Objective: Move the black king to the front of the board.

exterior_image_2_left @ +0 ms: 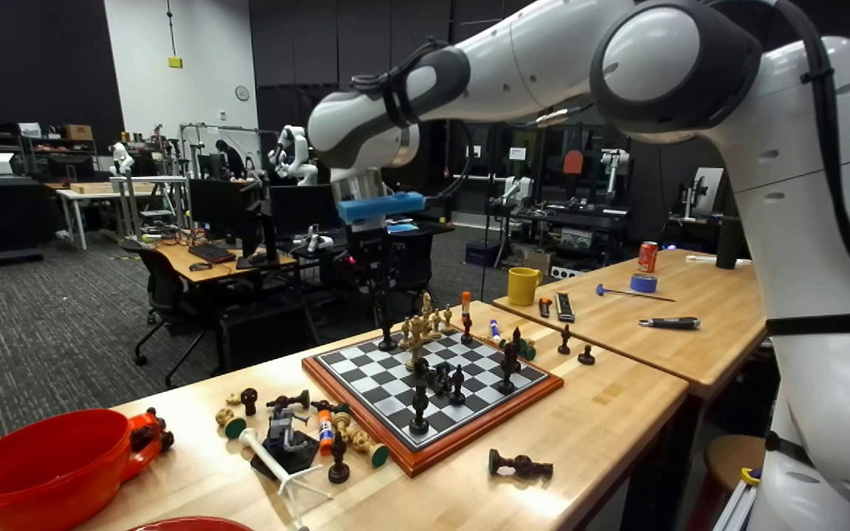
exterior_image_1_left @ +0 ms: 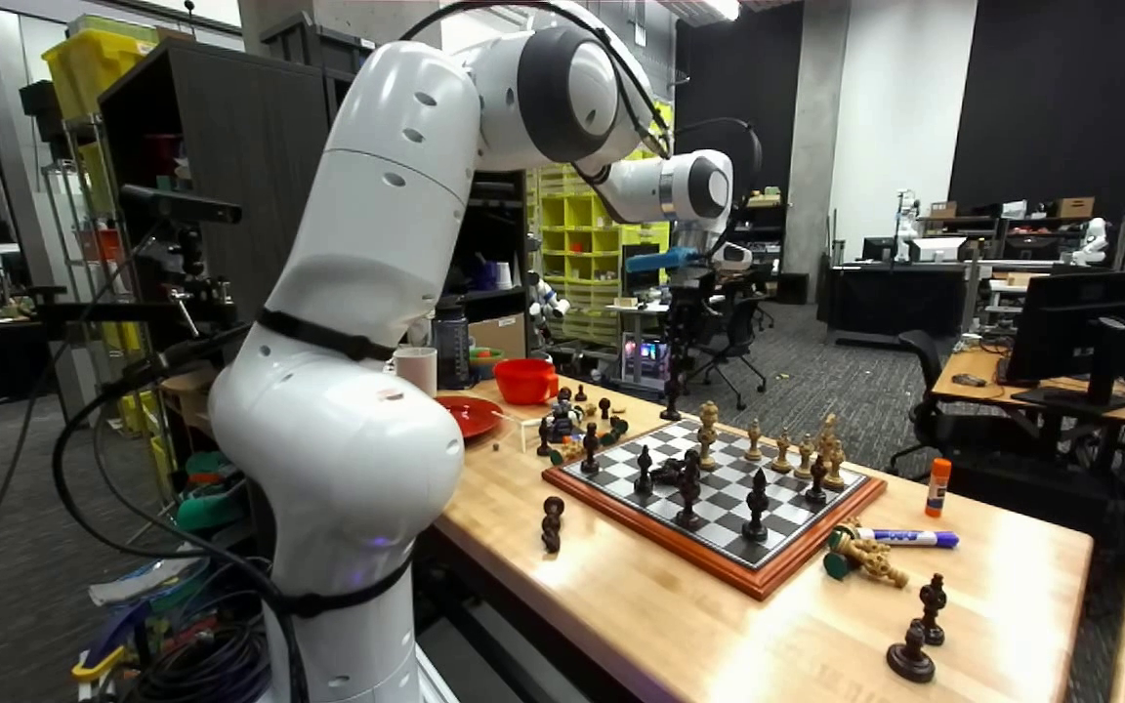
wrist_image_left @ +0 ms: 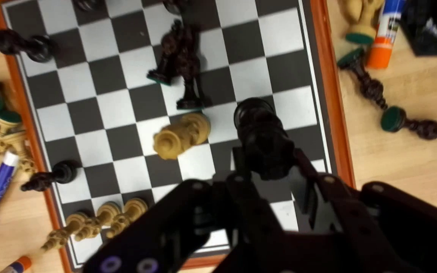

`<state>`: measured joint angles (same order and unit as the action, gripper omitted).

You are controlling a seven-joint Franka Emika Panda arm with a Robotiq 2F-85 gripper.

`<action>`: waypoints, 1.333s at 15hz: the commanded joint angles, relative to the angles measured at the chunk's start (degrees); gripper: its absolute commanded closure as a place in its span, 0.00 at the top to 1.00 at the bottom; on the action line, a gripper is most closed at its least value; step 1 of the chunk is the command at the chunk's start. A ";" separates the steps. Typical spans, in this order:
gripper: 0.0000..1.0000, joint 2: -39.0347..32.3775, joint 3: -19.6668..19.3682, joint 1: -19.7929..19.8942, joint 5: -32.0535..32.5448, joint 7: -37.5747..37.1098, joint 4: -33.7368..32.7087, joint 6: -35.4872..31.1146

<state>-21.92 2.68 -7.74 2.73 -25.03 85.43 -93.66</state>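
The board (exterior_image_1_left: pixel 660 534) has dark and white squares and a reddish-brown wooden border. It shows in both exterior views (exterior_image_2_left: pixel 484 434) and in the wrist view (wrist_image_left: pixel 338 121). My gripper (wrist_image_left: pixel 269 153) has its fingers against both sides of a black chess piece (wrist_image_left: pixel 258 131). In both exterior views the piece's base (exterior_image_1_left: pixel 670 414) (exterior_image_2_left: pixel 387 344) hangs below my gripper (exterior_image_1_left: pixel 677 366) (exterior_image_2_left: pixel 381 304), over the far part of the board, seemingly raised a little. The fingers hide its head, so I cannot tell whether it is the king. Other black pieces (exterior_image_1_left: pixel 756 510) stand on the board.
A light piece (wrist_image_left: pixel 182 135) stands beside the held piece. Fallen black pieces (wrist_image_left: pixel 182 62) lie mid-board. Light pieces (exterior_image_1_left: pixel 805 454) stand at one edge. Around the board are a marker (exterior_image_1_left: pixel 914 538), a glue stick (exterior_image_1_left: pixel 937 487), a red bowl (exterior_image_2_left: pixel 49 472) and a fallen black piece (exterior_image_2_left: pixel 519 464).
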 commanded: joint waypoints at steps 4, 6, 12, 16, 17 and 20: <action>0.07 10.05 -1.17 2.97 -1.46 8.25 -2.73 26.68; 0.07 10.35 -1.79 4.14 -1.43 8.88 -4.30 33.08; 0.07 6.23 -3.40 7.14 -3.60 9.72 -3.15 32.41; 0.07 7.38 -4.08 8.14 -6.87 10.26 3.08 22.05; 0.07 8.72 -4.29 8.34 -7.50 10.41 5.35 18.32; 0.07 13.22 -4.64 8.37 -6.40 11.44 11.87 6.83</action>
<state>-15.72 -1.52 0.65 -3.74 -14.82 89.44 -78.15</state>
